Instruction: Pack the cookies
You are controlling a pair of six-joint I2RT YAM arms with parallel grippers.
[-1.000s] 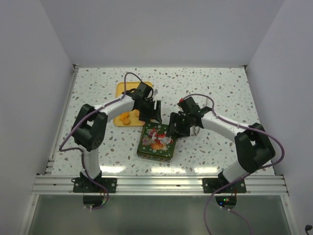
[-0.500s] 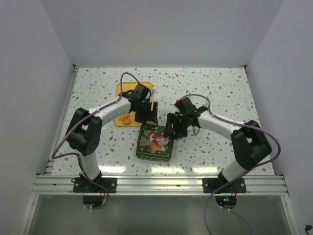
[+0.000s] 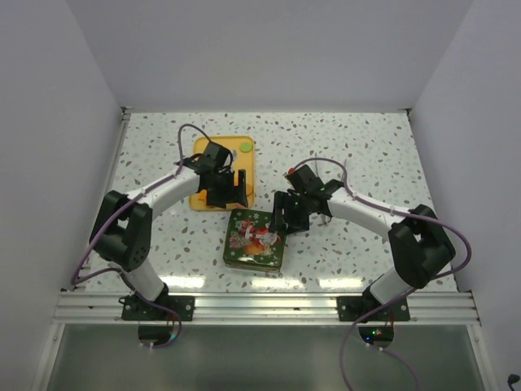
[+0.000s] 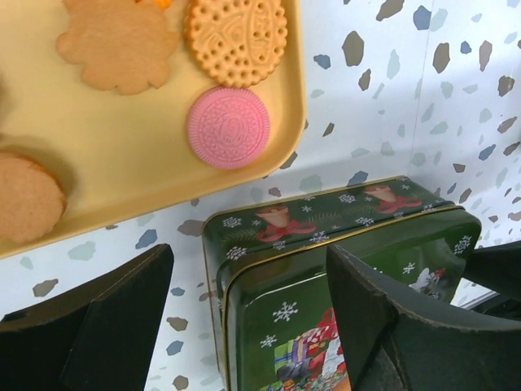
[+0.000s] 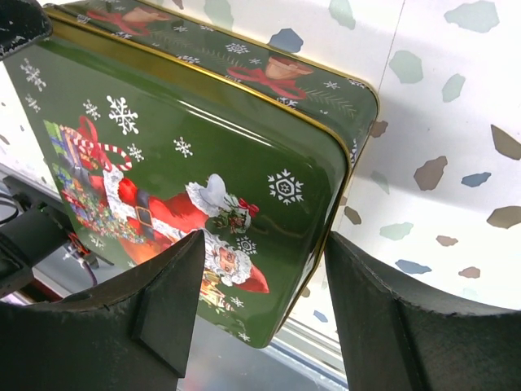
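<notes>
Cookies (image 4: 229, 127) are all on the yellow tray (image 4: 163, 187), none packed yet. The pink round one is nearest the tray's near rim, w/ a dotted tan round (image 4: 237, 39) and a flower-shaped one (image 4: 116, 42) behind it. Another tan one sits at the left edge of the left wrist view. The top view adds a green one (image 3: 246, 147) at the tray's far corner. They lie flat and mostly apart, prob. so each can be picked singly.

A green Xmas tin (image 4: 342, 244) sits on the desk (image 4: 391, 98) just beside the tray's near edge, lid on. It's close to the tray so carries stay short, but nothing goes in till that lid is off.

Left jaws are spread wide and empty, hanging over the strip btwn tray and tin, aimed at the tin's far edge. Right jaws are also apart w/ nothing clamped, straddling the tin's far right corner: one finger over the lid, the other outside the side wall. Can't tell if either touches it.

Both arms crowd the tin rather than the cookies, so the step in hand is likely opening it, one side steadying, the other lifting.
</notes>
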